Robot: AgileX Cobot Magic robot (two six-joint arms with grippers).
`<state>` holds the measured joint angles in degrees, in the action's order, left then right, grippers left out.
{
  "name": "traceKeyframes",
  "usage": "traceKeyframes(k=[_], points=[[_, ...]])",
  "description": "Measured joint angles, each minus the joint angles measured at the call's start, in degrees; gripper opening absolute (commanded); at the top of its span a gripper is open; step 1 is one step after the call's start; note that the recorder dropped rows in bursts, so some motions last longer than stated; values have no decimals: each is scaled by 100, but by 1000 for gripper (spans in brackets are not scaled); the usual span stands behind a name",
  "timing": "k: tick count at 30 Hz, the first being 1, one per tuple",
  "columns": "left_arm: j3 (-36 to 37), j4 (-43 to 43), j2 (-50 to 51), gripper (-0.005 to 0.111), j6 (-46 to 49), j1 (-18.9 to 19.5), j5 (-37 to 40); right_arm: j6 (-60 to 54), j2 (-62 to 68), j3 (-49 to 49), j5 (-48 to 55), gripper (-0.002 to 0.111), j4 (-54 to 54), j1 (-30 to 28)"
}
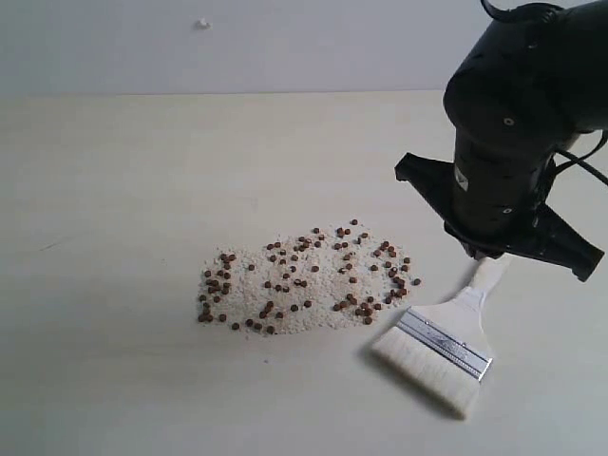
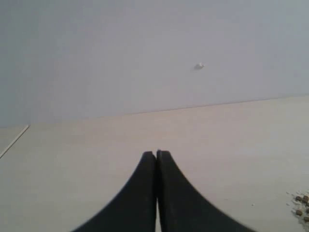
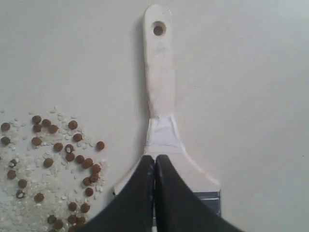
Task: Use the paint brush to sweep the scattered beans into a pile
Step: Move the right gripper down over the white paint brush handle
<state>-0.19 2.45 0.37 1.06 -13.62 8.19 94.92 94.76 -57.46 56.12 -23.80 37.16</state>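
The beans (image 1: 304, 280), small reddish-brown pellets mixed with pale grains, lie spread in a wide patch on the table's middle. The paint brush (image 1: 442, 342) lies flat just right of them, cream bristles toward the front and the pale handle pointing back under my right arm (image 1: 508, 142). In the right wrist view my right gripper (image 3: 155, 157) is shut and empty, hovering over the brush (image 3: 160, 87) where the handle widens toward the ferrule, with the beans (image 3: 58, 154) beside it. My left gripper (image 2: 156, 153) is shut on nothing over bare table; a few beans (image 2: 301, 199) show at the frame's edge.
The pale table (image 1: 114, 190) runs back to a grey wall (image 1: 285, 47) with a small white knob (image 1: 202, 23) on it. A table edge or seam (image 2: 14, 140) shows in the left wrist view.
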Motion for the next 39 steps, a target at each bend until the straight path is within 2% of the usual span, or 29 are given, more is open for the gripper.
traceKeyframes(k=[13, 20, 28, 39], points=[[0, 0, 0, 0, 0, 0, 0, -3, 0, 0, -562, 1, 166, 10], [0, 0, 0, 0, 0, 0, 0, -151, 222, 0, -682, 23, 430, 10], [0, 0, 0, 0, 0, 0, 0, -174, 569, 0, -690, 56, 506, 10], [0, 0, 0, 0, 0, 0, 0, -335, 721, 0, -679, 59, 956, -563]])
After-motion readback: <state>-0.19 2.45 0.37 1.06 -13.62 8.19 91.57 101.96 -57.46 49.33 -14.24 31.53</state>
